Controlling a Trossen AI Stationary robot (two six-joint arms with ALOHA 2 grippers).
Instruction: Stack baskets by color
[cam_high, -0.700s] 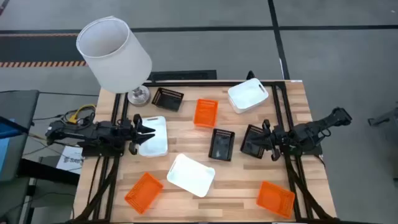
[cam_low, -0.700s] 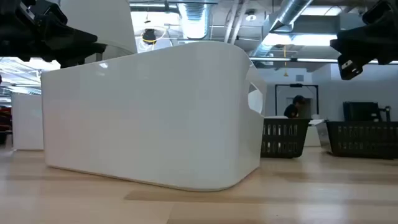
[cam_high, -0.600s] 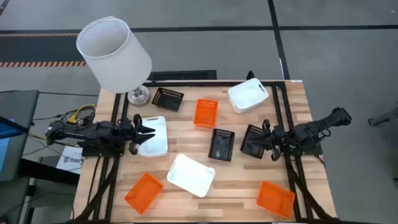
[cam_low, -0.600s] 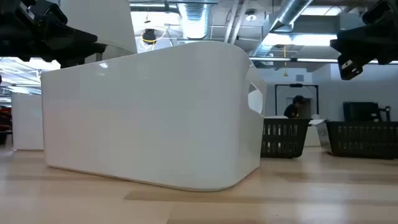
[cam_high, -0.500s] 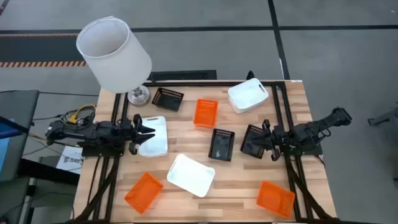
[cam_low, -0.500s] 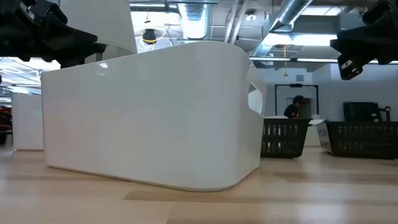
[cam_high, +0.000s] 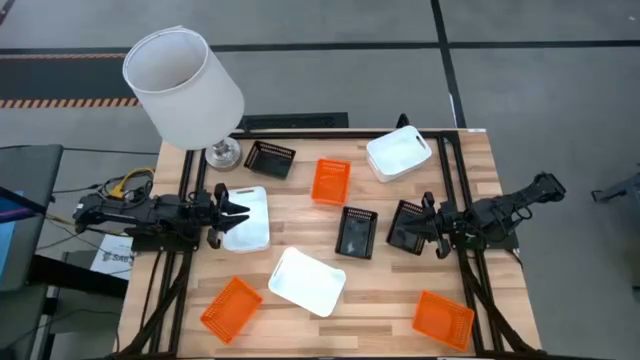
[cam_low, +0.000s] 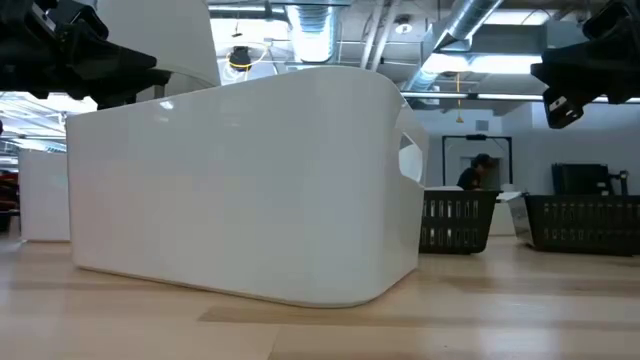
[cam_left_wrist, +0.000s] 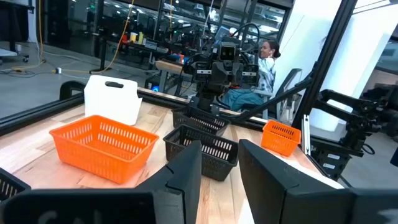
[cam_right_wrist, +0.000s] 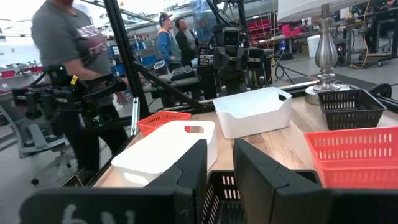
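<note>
All nine baskets are sitting loose on the table (cam_high: 300, 232), none stacked. The left gripper (cam_high: 232, 211) is hovering at the left edge over a white basket (cam_high: 247, 219), its fingers (cam_left_wrist: 185, 180) only a narrow gap apart, holding nothing. The right gripper (cam_high: 427, 226) is hanging over a black basket (cam_high: 406, 228) at right, also narrow and empty. A lampshade (cam_high: 183, 88) is sitting far left.

Floor: grey concrete (cam_high: 330, 25) with dark lines
Ceiling: bare silver ducts (cam_low: 470, 25)
Tabletop: pale wood planks (cam_high: 385, 290)
Lamp: white shade (cam_high: 183, 87), far left corner
</note>
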